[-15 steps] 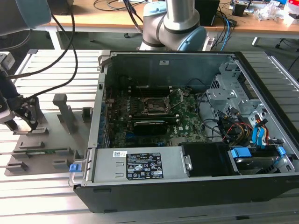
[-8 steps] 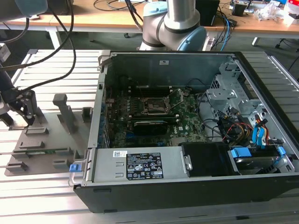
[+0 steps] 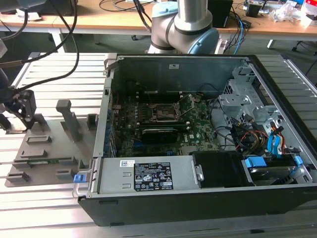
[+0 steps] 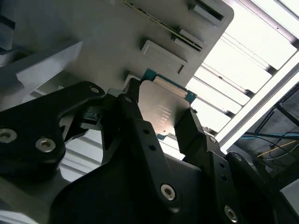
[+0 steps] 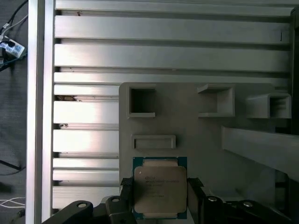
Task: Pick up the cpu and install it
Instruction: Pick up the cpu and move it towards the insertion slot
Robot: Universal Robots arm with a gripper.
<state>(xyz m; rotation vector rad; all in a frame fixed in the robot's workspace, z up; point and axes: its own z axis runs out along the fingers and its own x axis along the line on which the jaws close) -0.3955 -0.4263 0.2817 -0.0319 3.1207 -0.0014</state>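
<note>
CPU (image 5: pixel 160 189) sits between the fingers (image 5: pixel 195 187) of the gripper (image 4: pixel 161 105). They are pressed against two opposite edges of its green board, and its silvery lid faces the first wrist camera. It lies over the grey fixture plate (image 5: pixel 196 135). It is raised off the plate.

Hidden or unclear:
- In the exterior view the gripper (image 3: pixel 20 119) is partly cut off at that view's left edge, and the chip between its fingers cannot be made out there.
- In both wrist views the gripper body covers the near edge of the chip.

Items, largest first:
- Slatted aluminium table (image 3: pixel 44 213) lies under the gripper and carries everything.
- Open computer case (image 3: pixel 198 203) stands well apart from the gripper, toward the exterior view's right. Inside are a green motherboard (image 3: pixel 198 131), a labelled power supply (image 3: pixel 148 176) along the near wall, a metal drive cage (image 3: pixel 242 106), and a bundle of blue and coloured cables (image 3: pixel 275 141).
- Robot arm (image 3: pixel 190 22) rises behind the case.
- Fixture plate, directly below the gripper, bears raised box-shaped pockets (image 5: pixel 142 100), a low rectangular block (image 5: pixel 154 141) just beyond the chip, and a long slanted rib (image 5: pixel 257 142) beside the gripper.
- Black socket (image 3: pixel 166 113) with a metal frame sits near the middle of the motherboard, far from the gripper. Its interior is too small to judge.
</note>
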